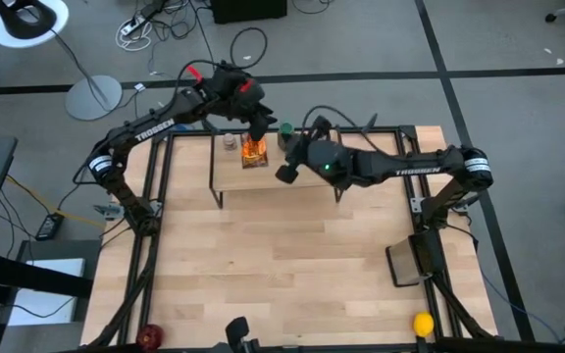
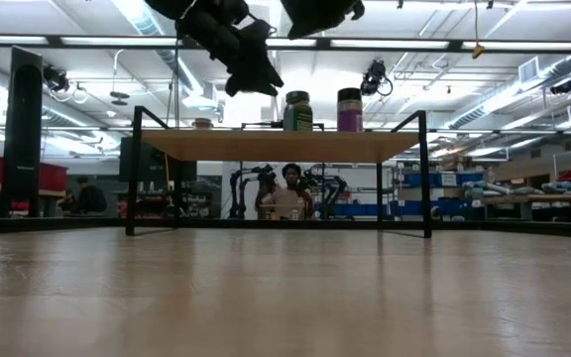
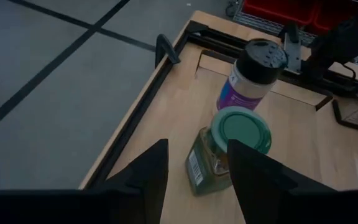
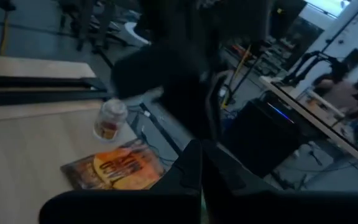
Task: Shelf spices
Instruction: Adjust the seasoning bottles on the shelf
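Observation:
The shelf (image 1: 307, 178) stands at the table's far side, and all the spices stand or lie on its top board. The brown-orange packet (image 1: 254, 151) lies flat, with the tiny pale-capped jar (image 1: 230, 142) to its left. The green-lidded jar (image 1: 285, 131) stands to its right. The dark-lidded purple-labelled jar (image 3: 251, 74) stands just to the right of it. My left gripper (image 3: 197, 144) is open and hovers above the shelf (image 2: 285, 145), looking down on the green-lidded jar (image 3: 229, 149). My right gripper (image 1: 284, 175) is shut and hangs over the shelf by the green-lidded jar, touching nothing.
A yellow ball (image 1: 423, 324) lies at the table's near right corner. A dark-edged box stands by the right edge and a red object (image 1: 150, 336) sits at the near left corner. The wooden table (image 1: 282, 265) stretches between the shelf and the near edge. A person (image 2: 289, 198) sits beyond the table.

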You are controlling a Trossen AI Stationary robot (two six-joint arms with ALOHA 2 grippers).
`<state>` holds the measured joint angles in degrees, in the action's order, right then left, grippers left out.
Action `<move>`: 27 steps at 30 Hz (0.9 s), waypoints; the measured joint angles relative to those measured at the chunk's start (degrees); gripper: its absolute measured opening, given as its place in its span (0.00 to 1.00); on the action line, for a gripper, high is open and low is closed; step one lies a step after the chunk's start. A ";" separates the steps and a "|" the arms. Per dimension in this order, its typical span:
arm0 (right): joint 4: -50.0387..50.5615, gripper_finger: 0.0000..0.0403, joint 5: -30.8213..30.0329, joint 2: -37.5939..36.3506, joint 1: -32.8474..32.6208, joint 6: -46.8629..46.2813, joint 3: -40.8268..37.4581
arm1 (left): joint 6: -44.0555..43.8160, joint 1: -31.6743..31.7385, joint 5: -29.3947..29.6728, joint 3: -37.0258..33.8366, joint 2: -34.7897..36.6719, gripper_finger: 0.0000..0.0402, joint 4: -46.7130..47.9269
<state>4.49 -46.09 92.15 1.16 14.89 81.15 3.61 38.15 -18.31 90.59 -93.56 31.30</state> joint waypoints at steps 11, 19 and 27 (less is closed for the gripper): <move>9.56 0.00 15.41 -7.84 9.00 -3.20 0.21 | -2.58 -0.78 0.23 -6.65 -0.04 0.42 -7.02; 16.55 0.00 24.66 -4.39 17.30 -1.22 0.19 | -3.12 -1.44 0.23 -7.63 -0.04 0.42 -7.43; 14.26 0.00 28.76 -3.19 21.21 0.44 0.19 | -3.91 -1.55 0.31 -7.63 -0.04 0.42 -7.12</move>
<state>18.76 -17.32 88.97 22.37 15.33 81.34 -0.30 36.60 -18.00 82.96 -93.60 24.17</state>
